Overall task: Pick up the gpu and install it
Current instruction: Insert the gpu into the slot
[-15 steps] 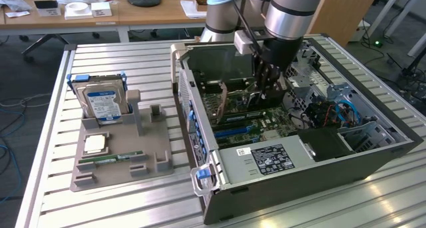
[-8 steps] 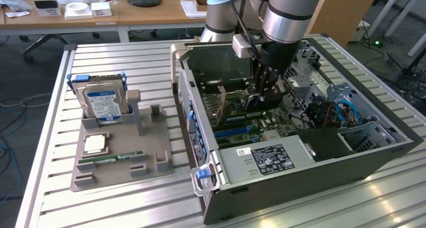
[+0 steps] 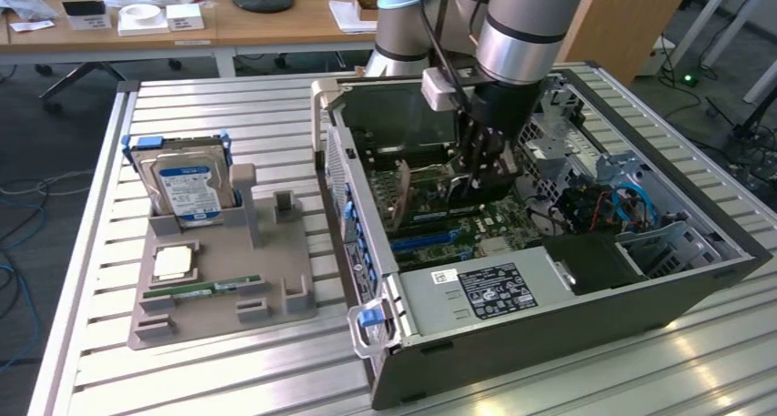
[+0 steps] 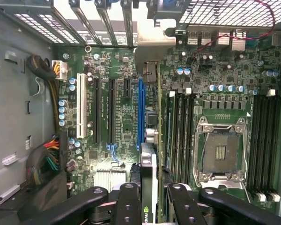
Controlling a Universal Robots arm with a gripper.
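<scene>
My gripper (image 3: 482,166) reaches down into the open computer case (image 3: 680,289) over the motherboard. It is shut on the gpu (image 4: 150,176), which the wrist view shows edge-on between the black fingers (image 4: 129,201), black cover facing one side. The card's silver end bracket (image 4: 152,54) stands short of the case's rear slot openings. The card runs close alongside the long blue expansion slot (image 4: 140,112). Whether its lower edge sits in a slot is hidden by the card itself.
An empty processor socket (image 4: 221,154) and memory slots (image 4: 180,131) flank the card. Cable bundles (image 4: 49,159) lie near the case wall. On the table at the exterior view's left, a grey holder (image 3: 206,298) carries a hard drive (image 3: 188,188), a memory stick (image 3: 200,289) and a processor (image 3: 174,261).
</scene>
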